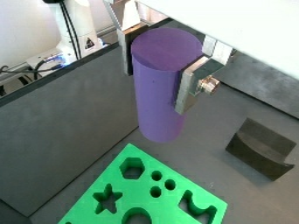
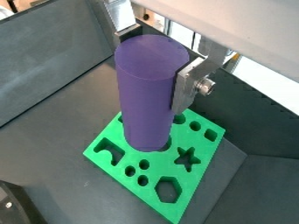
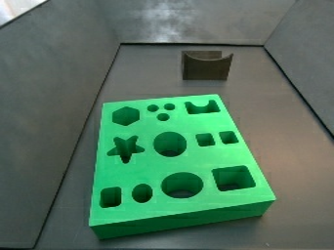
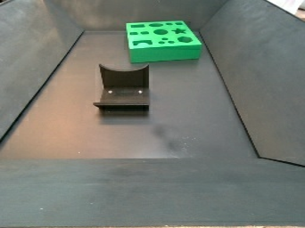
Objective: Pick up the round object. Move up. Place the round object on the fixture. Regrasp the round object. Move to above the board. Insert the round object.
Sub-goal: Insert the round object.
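My gripper (image 1: 159, 66) is shut on the round object, a purple cylinder (image 1: 158, 87), holding it upright by its upper end; it shows the same way in both wrist views (image 2: 146, 96). Two silver fingers press its sides. The cylinder hangs above the green board (image 2: 122, 168), its lower end over the board's middle part and apart from it. The board (image 1: 126, 153) lies flat with its hexagon, star, round and square holes open. Both side views show the board (image 3: 144, 171) (image 4: 167, 49) but neither the gripper nor the cylinder. The dark fixture (image 1: 263, 147) stands empty beside the board.
The fixture (image 3: 205, 64) stands near the back wall in a side view and mid-floor (image 4: 121, 89) in a side view. Dark sloping walls (image 3: 53, 88) enclose the floor. Cables and white gear (image 1: 47, 52) lie beyond the wall.
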